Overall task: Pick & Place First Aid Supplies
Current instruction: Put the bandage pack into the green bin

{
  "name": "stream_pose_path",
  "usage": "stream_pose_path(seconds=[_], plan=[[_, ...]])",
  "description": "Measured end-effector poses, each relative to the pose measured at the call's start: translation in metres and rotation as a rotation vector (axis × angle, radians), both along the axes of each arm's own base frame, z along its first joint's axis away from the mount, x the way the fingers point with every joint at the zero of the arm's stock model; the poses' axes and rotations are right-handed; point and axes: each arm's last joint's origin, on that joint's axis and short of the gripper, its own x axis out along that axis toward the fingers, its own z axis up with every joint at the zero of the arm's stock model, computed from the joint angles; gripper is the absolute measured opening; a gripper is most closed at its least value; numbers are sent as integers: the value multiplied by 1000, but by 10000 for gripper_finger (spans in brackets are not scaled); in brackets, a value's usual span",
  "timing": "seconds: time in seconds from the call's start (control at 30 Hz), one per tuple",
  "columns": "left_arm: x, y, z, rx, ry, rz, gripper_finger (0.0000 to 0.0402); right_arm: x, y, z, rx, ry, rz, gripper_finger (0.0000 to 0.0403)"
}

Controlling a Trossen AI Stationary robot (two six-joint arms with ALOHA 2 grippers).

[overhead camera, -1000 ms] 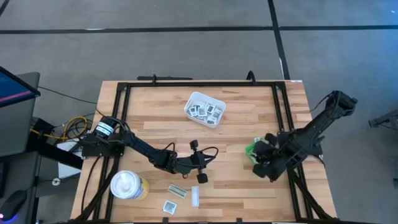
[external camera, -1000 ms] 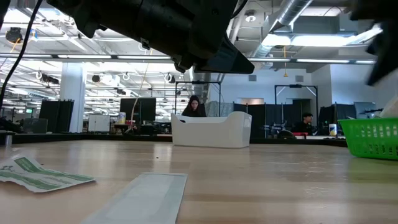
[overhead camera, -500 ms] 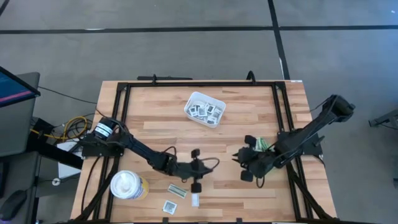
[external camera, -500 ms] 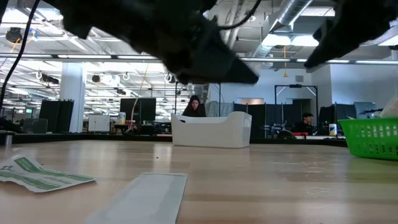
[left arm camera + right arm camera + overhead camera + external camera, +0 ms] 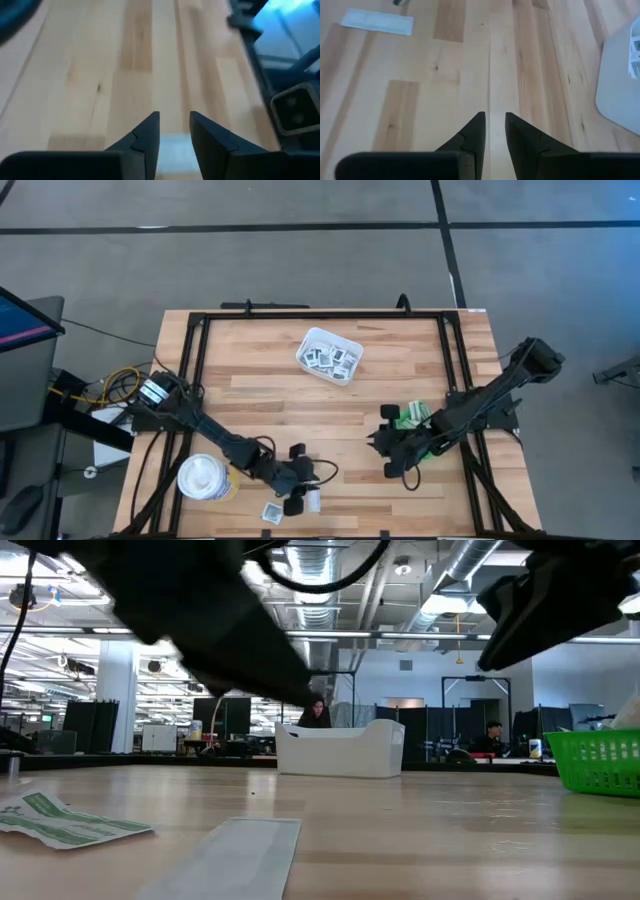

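A: Packets first. Where are the first aid supplies [image 5: 272,511] rel. to the jaws?

B: Lower centre of the high view, near the table's [image 5: 400,370] bottom edge. Left gripper [image 5: 299,498] sits right over them: a square white one just lower-left of it, and a pale strip [image 5: 175,150] lying between and just ahead of its fingers in the left wrist view. Long axis of that strip runs up-down in the high view; the gripper covers only part of it from above.

A: Jaws?

B: Left: parted w/ a clear gap, nothing between the tips. Right gripper [image 5: 392,452], lower right of centre in the high view: small gap, holding nothing, bare wood under it.

A: So which arm is nearer?

B: Left, easily. Right is well apart from the loose packets, hovering beside the green bin [image 5: 412,418].

A: Other stuff?

B: White tray [image 5: 328,354] upper centre, already has packets in it. A round white-and-yellow container [image 5: 205,477] lower left, beside the left arm. Low view shows a strip [image 5: 230,855] and a green-printed packet [image 5: 60,817] flat on the wood.

A: Anything in the way?

B: Nothing btwn jaws and strip. My guess: flat packets on wood will be hard to pinch.
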Motion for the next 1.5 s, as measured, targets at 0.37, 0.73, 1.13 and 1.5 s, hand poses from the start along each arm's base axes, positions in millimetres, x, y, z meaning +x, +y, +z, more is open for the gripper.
stream_pose_path(seconds=[0.37, 0.73, 1.13, 1.5], plan=[[-12, -1, -14, 77, 59, 99, 108, 1, 5, 5, 29, -41, 18, 68], [-19, -8, -56, 30, 1, 87, 108, 0, 6, 5, 42, -27, 31, 68], [-15, -8, -77, 129, 14, 102, 32, 0, 5, 5, 42, -26, 31, 68], [-12, 10, -39, 318, -171, 287, 5, 11, 0, 6, 134, -90, -68, 68]])
